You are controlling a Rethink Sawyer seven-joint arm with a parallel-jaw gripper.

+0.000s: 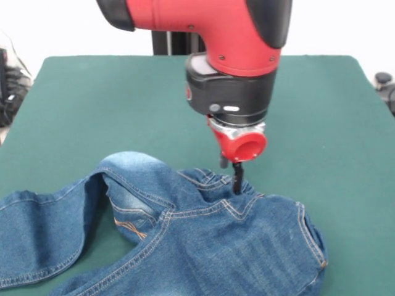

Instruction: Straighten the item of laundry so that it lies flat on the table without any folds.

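The item of laundry, a small pair of blue denim jeans (247, 246) with tan stitching, lies crumpled at the near side of the green table (92, 105). One part reaches to the left edge of the picture. A hump of cloth is folded over at centre left, and ridges bunch up in the middle. The red and black arm comes down from above, and its gripper (236, 188) has its tip down in the bunched ridges at the jeans' far edge. Whether it has hold of the cloth is hidden.
Bare green felt stretches behind and to both sides of the arm. Dark cables or gear (9, 86) sit off the table's left edge, and a black object (384, 83) lies beyond its right edge. The jeans run past the picture's bottom edge.
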